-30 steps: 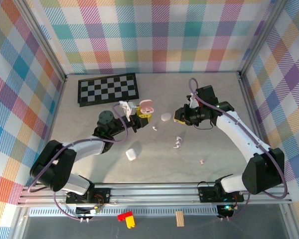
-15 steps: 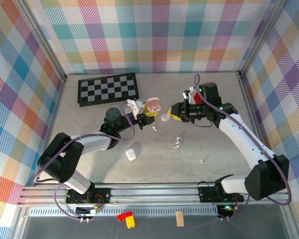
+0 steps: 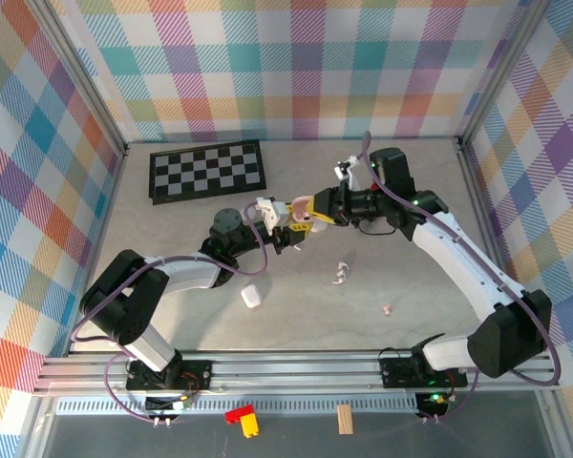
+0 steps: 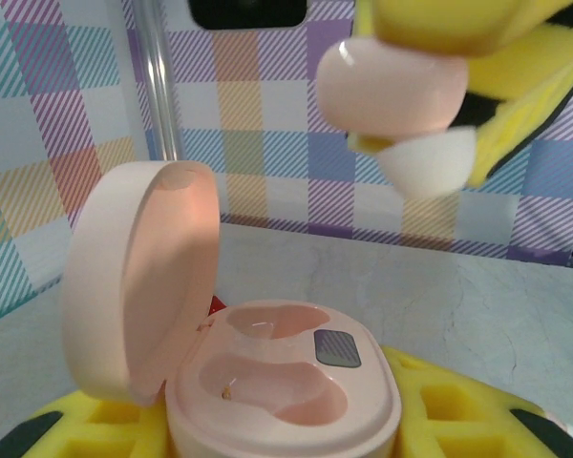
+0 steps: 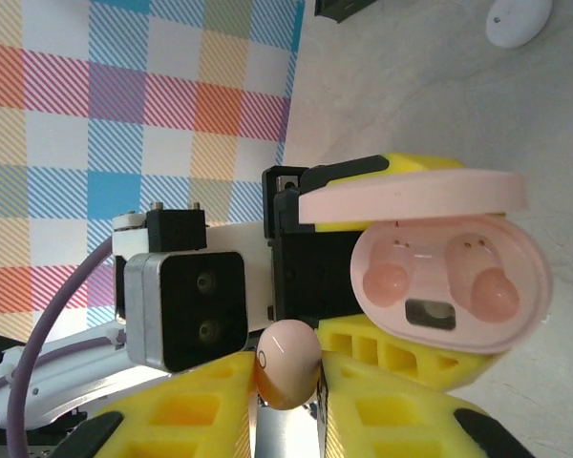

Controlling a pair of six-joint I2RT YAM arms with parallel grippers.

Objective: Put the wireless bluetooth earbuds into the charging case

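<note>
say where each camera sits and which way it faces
Top external: above and behind the robot, looking down on the grey table; left arm and right arm show.
Left wrist: on its arm, looking along left tool clamping the open pink pebble-shaped plastic charging case.
Right wrist: likewise, along right tool pinching a small rounded pink plastic earbud.
Both wrist views share case and earbud.

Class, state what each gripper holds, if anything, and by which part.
Left gripper: the open pink charging case, clamped at its base. Right gripper: a pink earbud, pinched across its rounded body.
</note>
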